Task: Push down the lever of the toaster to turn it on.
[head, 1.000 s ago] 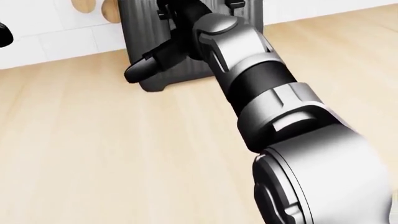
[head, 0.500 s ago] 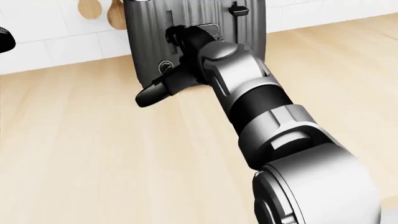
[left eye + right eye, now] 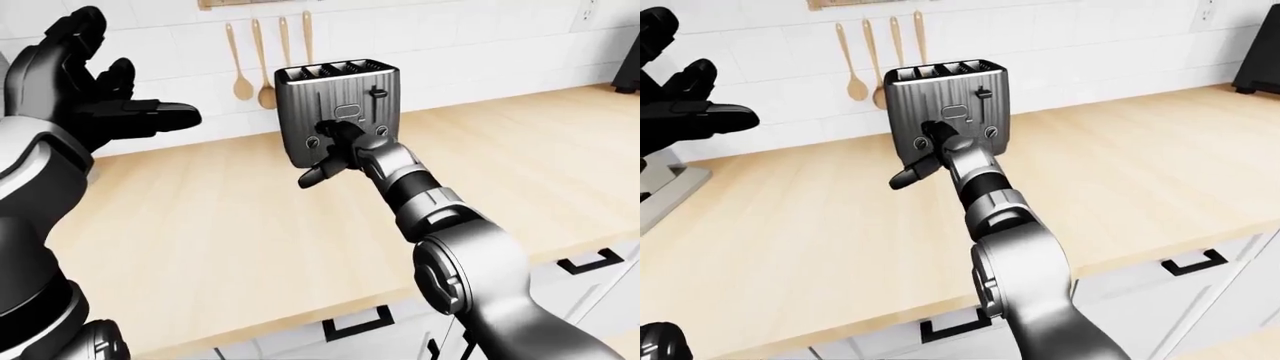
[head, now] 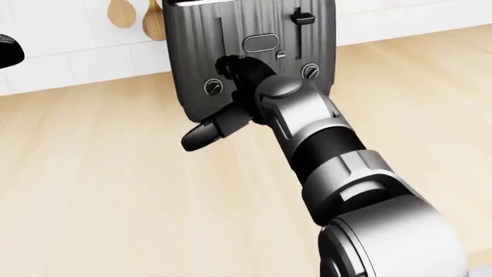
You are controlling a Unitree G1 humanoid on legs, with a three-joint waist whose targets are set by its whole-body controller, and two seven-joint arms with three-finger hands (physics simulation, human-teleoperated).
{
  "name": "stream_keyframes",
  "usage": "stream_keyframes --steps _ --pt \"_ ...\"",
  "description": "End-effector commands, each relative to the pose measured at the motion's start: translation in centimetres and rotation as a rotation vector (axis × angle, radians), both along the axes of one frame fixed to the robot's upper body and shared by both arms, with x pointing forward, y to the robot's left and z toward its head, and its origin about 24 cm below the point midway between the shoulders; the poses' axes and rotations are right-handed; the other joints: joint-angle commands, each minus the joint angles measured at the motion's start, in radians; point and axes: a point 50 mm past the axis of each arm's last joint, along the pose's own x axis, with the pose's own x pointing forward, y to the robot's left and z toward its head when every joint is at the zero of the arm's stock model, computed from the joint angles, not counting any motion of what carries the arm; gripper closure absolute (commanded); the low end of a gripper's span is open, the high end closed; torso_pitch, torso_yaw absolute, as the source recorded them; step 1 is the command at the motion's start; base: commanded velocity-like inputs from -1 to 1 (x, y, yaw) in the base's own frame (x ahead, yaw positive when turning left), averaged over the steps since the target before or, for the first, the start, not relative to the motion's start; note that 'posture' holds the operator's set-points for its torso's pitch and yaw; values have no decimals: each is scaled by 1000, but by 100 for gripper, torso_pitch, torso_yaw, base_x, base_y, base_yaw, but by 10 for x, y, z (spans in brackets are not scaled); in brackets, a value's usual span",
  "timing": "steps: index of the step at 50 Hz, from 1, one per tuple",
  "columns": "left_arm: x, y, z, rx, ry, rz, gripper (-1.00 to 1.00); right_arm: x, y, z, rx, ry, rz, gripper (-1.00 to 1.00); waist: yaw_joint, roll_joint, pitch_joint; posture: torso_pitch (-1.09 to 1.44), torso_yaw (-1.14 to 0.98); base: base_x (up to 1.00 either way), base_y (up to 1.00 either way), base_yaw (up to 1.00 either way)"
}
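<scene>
Reaching in, your right hand (image 4: pixel 231 95) presses its fingers against the toaster (image 3: pixel 338 112) face, thumb splayed down-left, gripping nothing. Right of the hand, one lever (image 4: pixel 301 18) sits high in its slot. Your left hand (image 3: pixel 105 105) hangs spread open, well apart, over the counter (image 3: pixel 220 217).

The ribbed dark grey metal toaster (image 3: pixel 337 112) carries a black lever (image 4: pixel 301 18) and stands on a pale wood-grain countertop (image 3: pixel 250 217). Light wooden spoons (image 3: pixel 253 64) hang against white tiles (image 3: pixel 460 37). The glossy black right hand (image 4: pixel 231 109) joins a silver-grey forearm.
</scene>
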Motion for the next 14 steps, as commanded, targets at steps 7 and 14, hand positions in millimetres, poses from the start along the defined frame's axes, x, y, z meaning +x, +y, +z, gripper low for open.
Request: stream_keyframes --steps 7,14 --pt "-4 1 14 8 -73 8 -100 -1 -3 -4 -24 46 -11 -100 0 5 -6 -28 0 0 0 0" --pt "-4 1 14 7 -73 7 -100 -1 -2 -3 -25 45 -11 -100 0 5 -7 -28 0 0 0 0"
